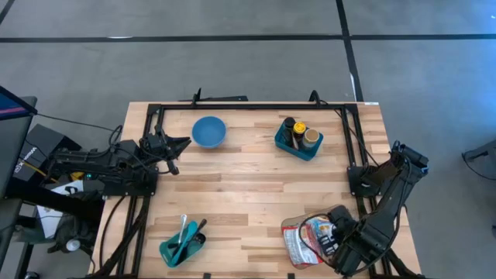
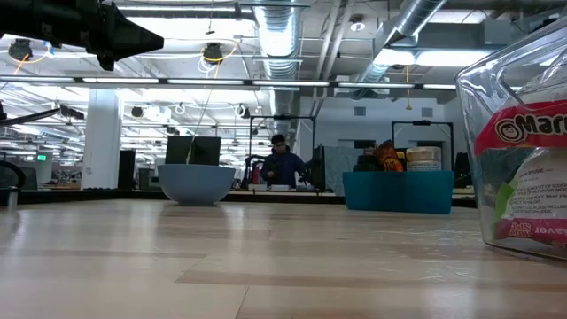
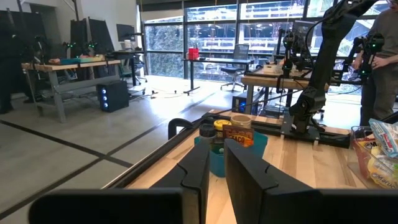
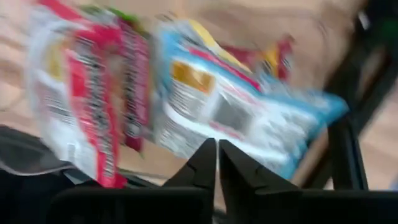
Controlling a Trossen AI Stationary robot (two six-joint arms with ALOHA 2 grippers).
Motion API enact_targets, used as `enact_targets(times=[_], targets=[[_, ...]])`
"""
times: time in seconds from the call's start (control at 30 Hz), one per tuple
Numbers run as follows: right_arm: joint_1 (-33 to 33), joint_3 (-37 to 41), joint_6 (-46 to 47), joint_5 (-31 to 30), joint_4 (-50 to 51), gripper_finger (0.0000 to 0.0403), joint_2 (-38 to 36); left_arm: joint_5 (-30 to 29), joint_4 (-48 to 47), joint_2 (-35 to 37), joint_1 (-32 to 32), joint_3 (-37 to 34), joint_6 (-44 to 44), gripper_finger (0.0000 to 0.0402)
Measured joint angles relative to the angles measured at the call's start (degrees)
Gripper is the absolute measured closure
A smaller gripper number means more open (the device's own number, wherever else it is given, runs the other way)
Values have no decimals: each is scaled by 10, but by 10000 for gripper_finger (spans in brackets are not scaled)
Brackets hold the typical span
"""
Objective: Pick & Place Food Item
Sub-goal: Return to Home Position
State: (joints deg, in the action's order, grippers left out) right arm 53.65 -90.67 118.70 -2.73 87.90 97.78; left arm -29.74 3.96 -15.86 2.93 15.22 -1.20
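**Operator:** Report the right gripper [image 4: 217,146].

**Technician:** Fingertips are pressed together with nothing between them. It hangs directly over the transparent bin [image 2: 478,133], pointing down at the contents. The right arm folds back from there to its base at the table's right edge.

**Operator:** Location of the blue noodle pack [image 4: 236,118]?

**Technician:** Inside the transparent bin, lying beside a red pack [image 4: 93,93]. The bin stands at the corner of the table [image 1: 248,186] on the right arm's side.

**Operator:** Report the left gripper [image 3: 217,144].

**Technician:** Fingers are drawn in to a narrow slot and hold nothing. It hovers above the table's left edge, aimed across the boards, with the blue bowl [image 1: 208,131] just beside its tip in the high view.

**Operator:** Remaining items?

**Technician:** A teal bin [image 1: 308,152] holding jars [image 1: 310,137] sits to the right of the bowl. The green bin [image 1: 167,252], with spoons [image 1: 186,231] in it, sits on the left side, level with the transparent bin.
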Motion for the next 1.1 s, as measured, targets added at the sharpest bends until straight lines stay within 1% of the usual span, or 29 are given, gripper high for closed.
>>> enact_targets(times=[0.03,0.1,0.27,0.37,0.5,0.67,0.83,0.97,1.1], targets=[[-2,0,-20,-15,-4,390,0,0,0,0,0,0,0,357],[-7,0,-60,-47,-13,398,0,0,0,0,0,0,0,357],[-24,0,-152,-128,-54,394,0,0,0,0,0,0,0,357],[-40,0,-232,-164,-99,401,0,0,0,0,0,0,0,357],[-64,0,-348,-202,-169,400,0,0,0,0,0,0,0,357],[-101,0,-519,-231,-273,401,0,0,0,0,0,0,0,357],[-143,0,-723,-252,-400,402,0,0,0,0,0,0,0,357],[-180,0,-869,-242,-495,402,0,0,0,0,0,0,0,357],[-212,0,-968,-224,-560,402,0,0,0,0,0,0,0,357]])
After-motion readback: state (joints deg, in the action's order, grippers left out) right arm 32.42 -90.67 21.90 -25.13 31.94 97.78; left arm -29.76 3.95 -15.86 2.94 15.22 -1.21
